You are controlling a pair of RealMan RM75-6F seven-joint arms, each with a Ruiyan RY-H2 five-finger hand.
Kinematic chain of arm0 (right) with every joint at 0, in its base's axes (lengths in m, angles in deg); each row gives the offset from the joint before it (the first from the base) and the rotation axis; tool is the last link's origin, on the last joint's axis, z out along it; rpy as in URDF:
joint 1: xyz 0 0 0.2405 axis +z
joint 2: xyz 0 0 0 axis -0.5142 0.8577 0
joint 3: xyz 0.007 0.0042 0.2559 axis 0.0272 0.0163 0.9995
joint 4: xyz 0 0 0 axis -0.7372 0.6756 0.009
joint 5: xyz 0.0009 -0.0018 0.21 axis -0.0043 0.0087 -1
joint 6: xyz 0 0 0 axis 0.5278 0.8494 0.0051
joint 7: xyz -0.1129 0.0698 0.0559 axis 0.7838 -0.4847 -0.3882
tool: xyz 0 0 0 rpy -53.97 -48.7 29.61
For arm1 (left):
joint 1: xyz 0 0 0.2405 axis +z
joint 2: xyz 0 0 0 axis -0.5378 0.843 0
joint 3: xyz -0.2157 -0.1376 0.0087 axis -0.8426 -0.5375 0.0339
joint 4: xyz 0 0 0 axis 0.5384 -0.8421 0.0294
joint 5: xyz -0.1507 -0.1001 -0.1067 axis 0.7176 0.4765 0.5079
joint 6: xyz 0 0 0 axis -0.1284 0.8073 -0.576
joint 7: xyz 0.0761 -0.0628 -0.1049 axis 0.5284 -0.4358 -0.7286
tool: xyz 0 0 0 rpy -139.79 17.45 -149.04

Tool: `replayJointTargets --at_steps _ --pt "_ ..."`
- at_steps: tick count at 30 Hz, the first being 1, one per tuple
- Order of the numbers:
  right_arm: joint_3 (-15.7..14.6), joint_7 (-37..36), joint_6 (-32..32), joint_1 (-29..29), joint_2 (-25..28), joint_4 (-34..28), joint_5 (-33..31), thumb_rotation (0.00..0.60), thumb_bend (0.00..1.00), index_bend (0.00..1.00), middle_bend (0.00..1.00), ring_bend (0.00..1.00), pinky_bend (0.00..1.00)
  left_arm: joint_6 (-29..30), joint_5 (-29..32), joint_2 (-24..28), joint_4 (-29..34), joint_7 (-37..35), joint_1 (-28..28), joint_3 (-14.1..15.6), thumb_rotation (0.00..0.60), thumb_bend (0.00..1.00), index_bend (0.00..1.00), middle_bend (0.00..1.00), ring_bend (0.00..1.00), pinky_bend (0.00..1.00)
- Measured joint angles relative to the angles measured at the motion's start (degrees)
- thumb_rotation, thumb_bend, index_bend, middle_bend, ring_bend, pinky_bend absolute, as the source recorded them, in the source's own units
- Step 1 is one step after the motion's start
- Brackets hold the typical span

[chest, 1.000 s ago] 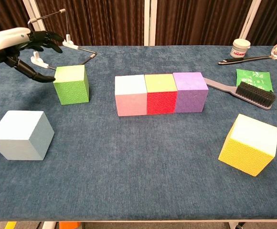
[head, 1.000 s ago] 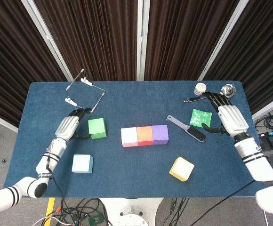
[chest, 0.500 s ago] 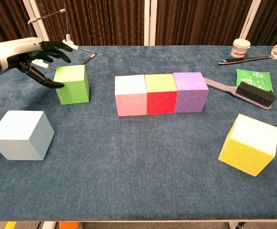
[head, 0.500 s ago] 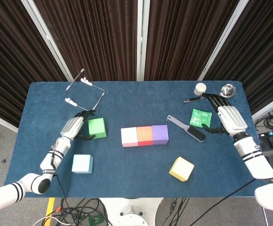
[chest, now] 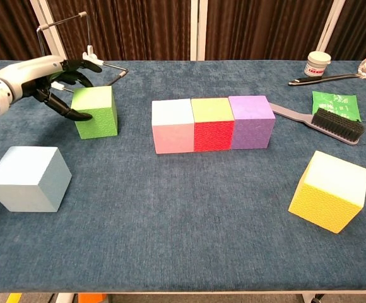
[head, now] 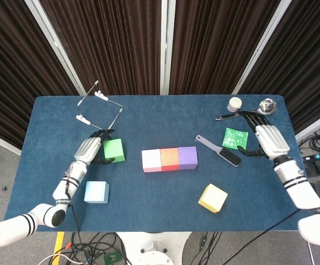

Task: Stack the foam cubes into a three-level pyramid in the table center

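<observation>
**Left hand closes in on the green cube**

The base row is laid: pink cube (chest: 173, 127), red cube (chest: 212, 124) and purple cube (chest: 252, 121) sit touching at the table (chest: 183, 252) centre. The left hand (chest: 52, 77) has its fingers spread wide around the green foam cube (chest: 94, 111), thumb low against its side, apparently shaping a grasp for the second level. The right hand (head: 266, 138) hovers empty, fingers apart, near the brush (head: 220, 152). The light-blue cube (chest: 28, 178) and yellow cube (chest: 329, 190) wait apart.

**Left hand at the green cube**

The left hand (head: 91, 149) is against the left side of the green cube (head: 114, 150). Three cubes, pink (head: 151, 160), orange (head: 169, 159) and purple (head: 187, 157), stand touching in a row. The right hand (head: 264, 138) hangs beside a brush (head: 220, 152).
</observation>
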Motion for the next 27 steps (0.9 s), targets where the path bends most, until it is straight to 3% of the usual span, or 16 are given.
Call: replayJointTargets --at_steps 8,14,18,27 --pt "0.5 -1.2 0.3 -0.2 0.5 0.3 0.0 0.600 0.19 0.00 0.06 0.00 0.00 1.8 0.5 2.8 6.5 0.5 0.5 -1.4 0.600 0.24 0.14 0.40 0.07 0.10" --pt "1.9 -1.5 -0.9 1.0 0.8 0.8 -1.5 0.600 0.19 0.00 0.06 0.00 0.00 3.2 2.9 6.8 17.2 4.5 0.8 -2.7 0.600 0.23 0.14 0.40 0.07 0.10" --pt "2.7 -1.9 -1.4 1.6 0.9 1.1 -2.4 0.600 0.19 0.00 0.06 0.00 0.00 4.2 7.9 8.8 24.8 9.8 0.1 -4.3 0.600 0.23 0.14 0.41 0.07 0.11" --pt "2.3 -2.9 0.5 -0.4 1.7 0.4 -2.4 0.600 0.19 0.00 0.06 0.00 0.00 10.3 21.2 6.9 31.8 24.0 -4.9 -7.1 0.600 0.23 0.14 0.42 0.08 0.11"
